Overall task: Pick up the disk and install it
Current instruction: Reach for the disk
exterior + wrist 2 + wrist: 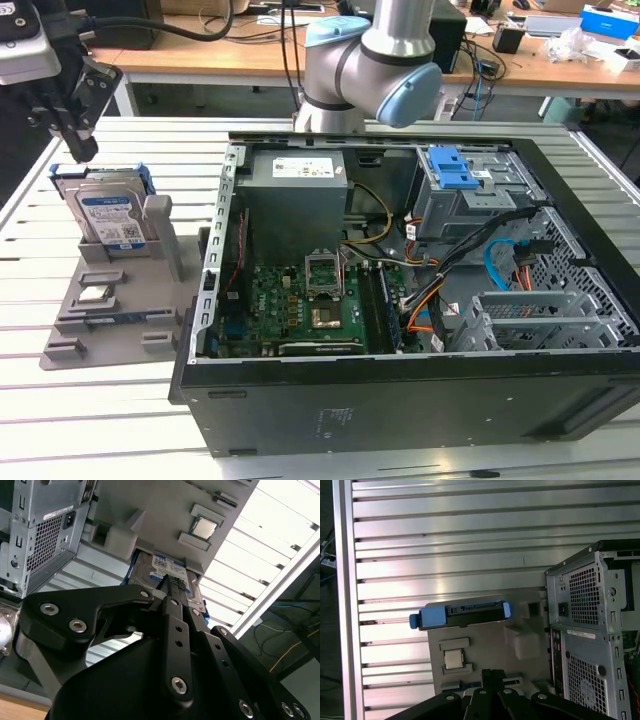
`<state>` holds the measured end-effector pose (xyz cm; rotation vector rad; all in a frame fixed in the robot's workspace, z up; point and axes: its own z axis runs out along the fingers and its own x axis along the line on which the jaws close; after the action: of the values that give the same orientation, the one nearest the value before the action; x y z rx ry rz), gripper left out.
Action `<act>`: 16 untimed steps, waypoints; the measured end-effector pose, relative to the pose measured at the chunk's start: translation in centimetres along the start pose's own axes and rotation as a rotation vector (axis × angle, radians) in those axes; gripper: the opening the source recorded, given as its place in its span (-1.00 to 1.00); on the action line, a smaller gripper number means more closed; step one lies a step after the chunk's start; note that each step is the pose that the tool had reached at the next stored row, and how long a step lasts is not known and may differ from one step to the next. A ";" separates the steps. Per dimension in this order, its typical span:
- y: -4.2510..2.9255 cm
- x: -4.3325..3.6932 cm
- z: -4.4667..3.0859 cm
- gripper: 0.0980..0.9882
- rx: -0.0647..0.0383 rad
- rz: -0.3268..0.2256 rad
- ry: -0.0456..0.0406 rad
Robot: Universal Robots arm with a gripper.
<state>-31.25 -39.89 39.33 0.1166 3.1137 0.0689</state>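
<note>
The disk [105,215], silver with a white-and-blue label and a blue bracket, stands upright in a slot of the grey holder [120,300] on the exterior view's left. My gripper [80,150] hangs just above the disk's top edge, apart from it, shut with nothing between its fingers. In the first wrist view the disk [462,614] shows edge-on beyond my gripper [493,672]. In the second wrist view the disk's label [167,570] lies right past the closed tips of my gripper [172,582].
A small square silver chip [93,294] rests on the holder in front of the disk. The open computer case [400,400] fills the middle and right, with a drive cage under a blue latch plate [455,165]. The arm's base [370,60] stands behind it.
</note>
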 end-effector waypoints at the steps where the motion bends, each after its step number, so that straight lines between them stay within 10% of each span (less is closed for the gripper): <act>1: -0.02 0.19 -0.01 -0.98 0.000 0.000 0.0000; 16: -0.14 1.98 -0.04 -0.98 0.000 0.000 -0.0001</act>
<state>-33.24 -39.88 39.32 0.1167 3.1136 0.0689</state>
